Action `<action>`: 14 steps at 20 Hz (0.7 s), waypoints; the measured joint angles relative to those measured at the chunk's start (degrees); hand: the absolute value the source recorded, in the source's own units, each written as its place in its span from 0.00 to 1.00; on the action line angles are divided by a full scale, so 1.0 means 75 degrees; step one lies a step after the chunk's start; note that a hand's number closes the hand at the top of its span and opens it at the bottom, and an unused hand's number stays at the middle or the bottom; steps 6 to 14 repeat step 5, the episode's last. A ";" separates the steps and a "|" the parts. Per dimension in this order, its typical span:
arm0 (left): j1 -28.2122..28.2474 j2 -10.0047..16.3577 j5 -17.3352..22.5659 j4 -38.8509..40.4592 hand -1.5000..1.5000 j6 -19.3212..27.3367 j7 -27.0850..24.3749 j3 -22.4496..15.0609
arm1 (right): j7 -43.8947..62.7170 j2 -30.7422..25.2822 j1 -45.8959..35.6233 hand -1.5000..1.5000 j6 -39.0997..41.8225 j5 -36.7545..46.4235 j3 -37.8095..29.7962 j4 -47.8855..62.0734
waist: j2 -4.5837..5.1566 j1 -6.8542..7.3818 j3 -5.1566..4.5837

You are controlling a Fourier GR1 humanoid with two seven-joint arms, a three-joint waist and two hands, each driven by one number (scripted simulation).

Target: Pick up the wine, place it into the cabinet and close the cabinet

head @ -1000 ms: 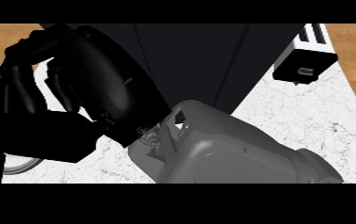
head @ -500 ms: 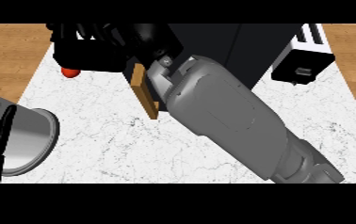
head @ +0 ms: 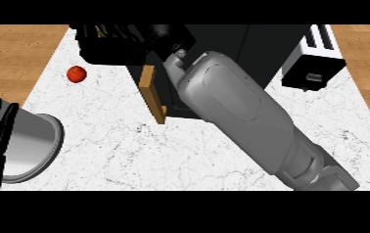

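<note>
- One white marbled surface fills your view.
- One grey forearm, the right one, crosses it from the lower right up to the cabinet.
- One dark cabinet stands at the top centre.
- One grey round vessel sits at the left edge.
- One black-and-white toaster stands at the right.
- One right robot hand is a black mass at the cabinet's upper left (you cannot tell whether it is released, clenched or grasping).
- One wooden handle sticks out from the cabinet's door.
- One red fruit lies left of the cabinet.
- The wine cannot be made out.
</note>
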 measured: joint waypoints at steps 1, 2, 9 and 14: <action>-0.0056 -0.0007 0.0030 0.0041 0.00 -0.0016 0.0013 0.0044 | -0.0099 -0.0032 0.0007 1.00 0.0049 0.0042 0.0009 0.0043 | -0.0011 0.0009 -0.0007; -0.0106 0.0000 0.0049 0.0028 0.00 0.0000 0.0059 0.0070 | -0.0155 -0.0075 0.0011 1.00 0.0126 0.0054 0.0012 0.0069 | -0.0017 0.0017 -0.0016; -0.0148 -0.0043 -0.0001 0.0083 0.00 -0.0027 0.0083 0.0028 | -0.0308 -0.0159 0.0031 1.00 0.0278 0.0111 0.0024 0.0118 | -0.0035 0.0031 -0.0029; -0.0148 -0.0043 -0.0001 0.0083 0.00 -0.0027 0.0083 0.0028 | -0.0308 -0.0159 0.0031 1.00 0.0278 0.0111 0.0024 0.0118 | -0.0035 0.0031 -0.0029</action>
